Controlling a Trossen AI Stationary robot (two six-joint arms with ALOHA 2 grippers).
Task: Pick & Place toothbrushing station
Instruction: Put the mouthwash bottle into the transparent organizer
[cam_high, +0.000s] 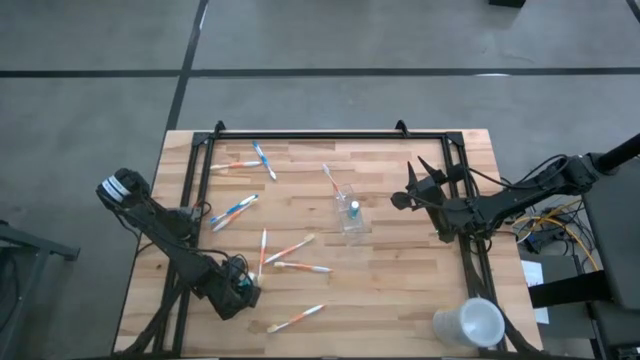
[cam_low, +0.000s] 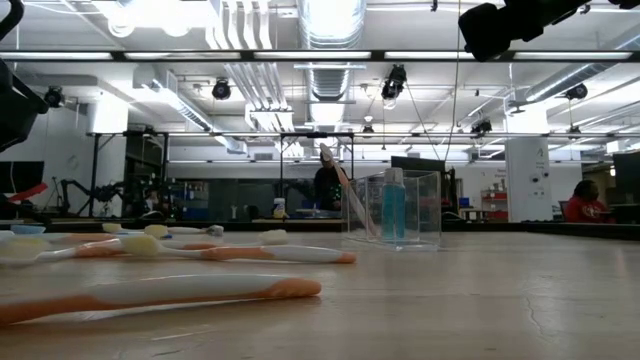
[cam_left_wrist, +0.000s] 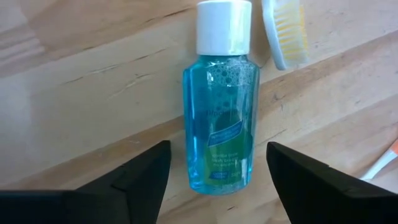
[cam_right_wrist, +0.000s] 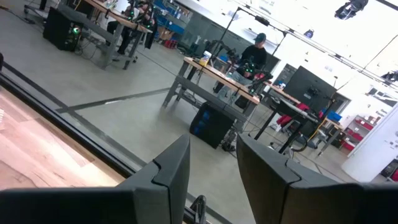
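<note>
Clear cup (cam_high: 351, 214), mid-counter (cam_high: 400, 290): holds one toothbrush and one blue bottle.
Loose toothbrushes (cam_high: 288, 250): eight, left half, outstanding.
Second blue bottle (cam_left_wrist: 221, 124): lying near-left, between parted fingers of left hand (cam_left_wrist: 217, 180), ungripped.
Right hand (cam_high: 400, 199): right of cup, part-open, empty.

A light wooden slatted bench (cam_high: 390, 280) edged by a black metal frame (cam_high: 300, 134) stands on grey concrete floor (cam_high: 90, 100). A large opaque white plastic cup (cam_high: 468, 324) stands near its right front corner. Beyond, a seated person in red (cam_low: 581, 204).
</note>
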